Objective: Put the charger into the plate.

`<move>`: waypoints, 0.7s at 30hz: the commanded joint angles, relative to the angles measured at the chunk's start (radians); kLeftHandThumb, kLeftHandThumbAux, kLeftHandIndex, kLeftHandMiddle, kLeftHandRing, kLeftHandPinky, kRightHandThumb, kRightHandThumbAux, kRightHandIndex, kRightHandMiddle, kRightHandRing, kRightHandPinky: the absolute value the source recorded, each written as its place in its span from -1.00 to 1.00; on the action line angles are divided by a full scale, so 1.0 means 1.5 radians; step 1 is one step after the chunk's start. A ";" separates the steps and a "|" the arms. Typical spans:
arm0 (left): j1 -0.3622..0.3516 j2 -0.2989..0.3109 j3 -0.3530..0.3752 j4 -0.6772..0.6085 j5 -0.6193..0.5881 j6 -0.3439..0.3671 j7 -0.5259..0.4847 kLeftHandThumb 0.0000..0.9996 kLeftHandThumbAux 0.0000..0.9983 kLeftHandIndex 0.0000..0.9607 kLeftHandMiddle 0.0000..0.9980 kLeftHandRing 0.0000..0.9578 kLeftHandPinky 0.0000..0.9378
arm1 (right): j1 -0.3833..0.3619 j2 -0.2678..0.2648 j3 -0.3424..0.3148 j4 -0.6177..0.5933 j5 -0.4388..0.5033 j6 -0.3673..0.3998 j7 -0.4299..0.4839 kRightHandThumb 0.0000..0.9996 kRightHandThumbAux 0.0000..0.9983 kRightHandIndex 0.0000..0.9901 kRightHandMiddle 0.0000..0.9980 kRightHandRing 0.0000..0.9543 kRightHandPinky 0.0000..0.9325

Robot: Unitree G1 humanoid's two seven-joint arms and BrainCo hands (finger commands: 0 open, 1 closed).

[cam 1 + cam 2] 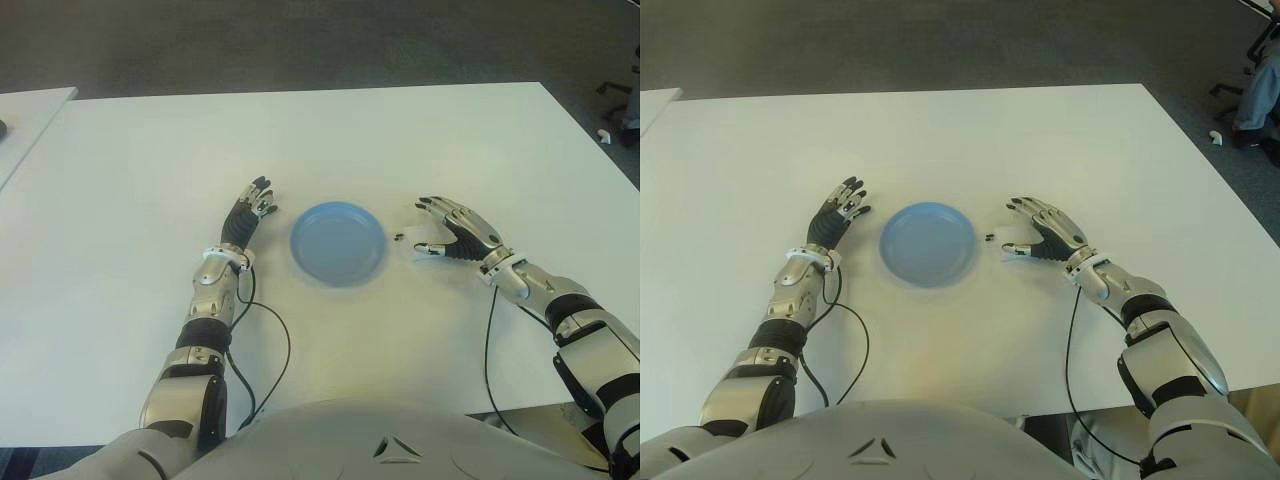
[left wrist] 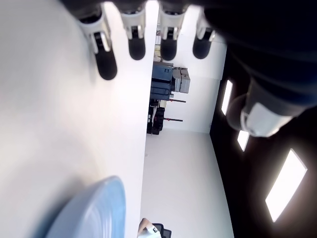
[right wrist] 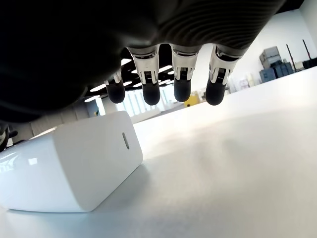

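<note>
The blue plate [image 1: 337, 242] sits on the white table [image 1: 330, 140] between my two hands. The white charger [image 3: 74, 168] lies on the table right of the plate; in the eye views it blends into the table, and only a small dark spot [image 1: 399, 237] marks it. My right hand [image 1: 432, 228] is just right of it, fingers [image 3: 182, 84] spread above and beyond the charger and not closed on it. My left hand [image 1: 255, 200] shows left of the plate, fingers straight and holding nothing.
Black cables [image 1: 270, 350] run from both wrists across the near table. A second white table [image 1: 30, 110] stands at the far left. Chair legs and a person's leg [image 1: 1255, 90] are at the far right, off the table.
</note>
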 commanded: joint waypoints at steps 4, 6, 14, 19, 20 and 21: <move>0.011 0.000 -0.007 0.009 0.010 0.033 0.002 -1.00 0.04 -0.95 -0.90 -0.94 -0.99 | 0.012 0.001 0.018 0.002 -0.029 0.007 0.002 -0.45 -0.54 -1.00 -1.00 -1.00 -1.00; 0.010 0.001 -0.007 0.008 0.010 0.036 0.002 -1.00 0.05 -0.95 -0.90 -0.94 -0.99 | 0.012 0.002 0.020 0.002 -0.032 0.008 0.000 -0.46 -0.54 -1.00 -1.00 -1.00 -1.00; 0.010 0.003 -0.007 0.008 0.014 0.041 -0.001 -1.00 0.04 -0.95 -0.89 -0.94 -1.00 | 0.014 0.006 0.036 0.004 -0.048 0.019 -0.006 -0.44 -0.51 -1.00 -1.00 -1.00 -1.00; 0.010 0.002 -0.008 0.006 0.018 0.040 0.002 -1.00 0.01 -0.96 -0.90 -0.96 -1.00 | 0.013 0.010 0.052 0.007 -0.062 0.033 -0.016 -0.43 -0.51 -1.00 -1.00 -1.00 -1.00; 0.011 0.002 -0.008 0.005 0.018 0.040 0.002 -1.00 0.01 -0.96 -0.90 -0.96 -1.00 | 0.013 0.011 0.056 0.007 -0.065 0.035 -0.019 -0.43 -0.50 -1.00 -1.00 -1.00 -1.00; 0.011 0.002 -0.008 0.004 0.018 0.041 0.002 -1.00 0.00 -0.96 -0.91 -0.96 -1.00 | 0.013 0.011 0.059 0.008 -0.067 0.038 -0.020 -0.43 -0.50 -1.00 -1.00 -1.00 -1.00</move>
